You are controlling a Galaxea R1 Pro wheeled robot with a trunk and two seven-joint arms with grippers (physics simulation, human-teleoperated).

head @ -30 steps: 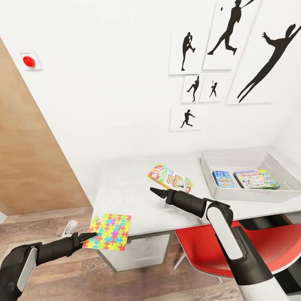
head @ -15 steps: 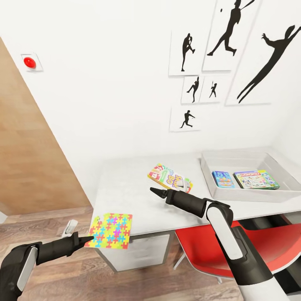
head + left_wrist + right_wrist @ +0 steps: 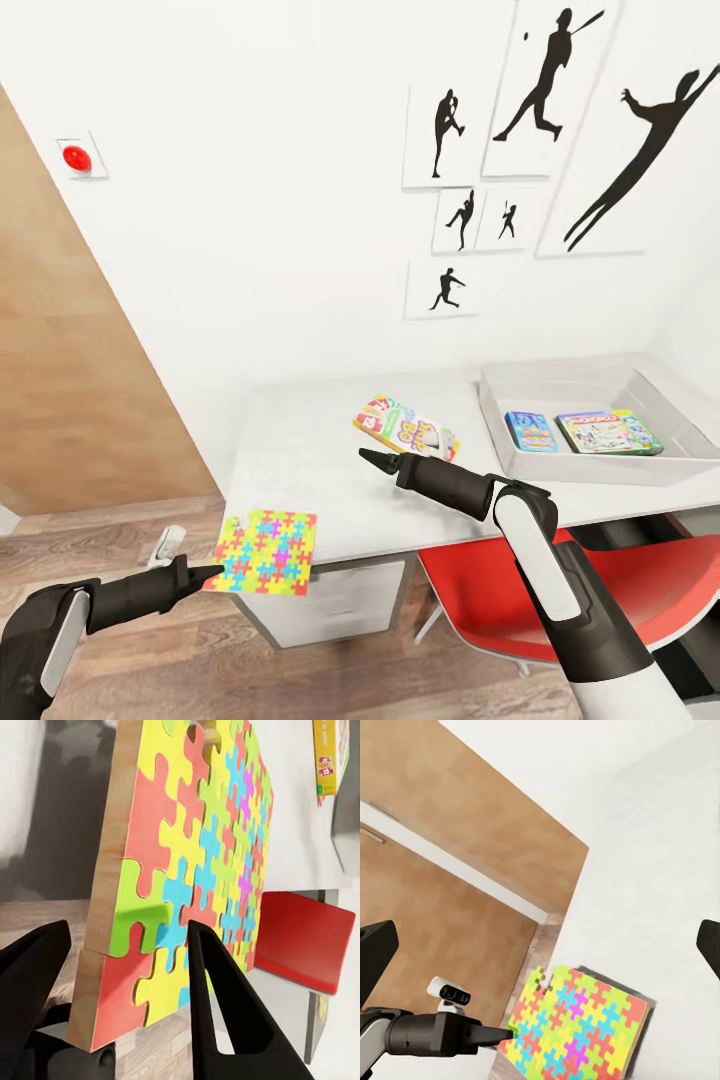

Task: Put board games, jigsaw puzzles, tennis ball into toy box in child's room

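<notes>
Head view: left gripper (image 3: 214, 573) open around jigsaw puzzle (image 3: 267, 552) at table (image 3: 330, 480) corner edge. Right gripper (image 3: 368, 458) spread wide over table, near SKIP BO box (image 3: 407, 426). Toy box (image 3: 600, 382) holds two games.

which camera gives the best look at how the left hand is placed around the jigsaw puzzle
The left wrist view: the jigsaw puzzle edge sits between the left hand fingers. Head and right wrist views show only the hand's tip at the puzzle's corner.

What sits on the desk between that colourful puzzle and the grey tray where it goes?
The SKIP BO game box lies on the table between the jigsaw puzzle and the toy box; the right gripper hovers there too. A lifted puzzle would probably clear both.
</notes>
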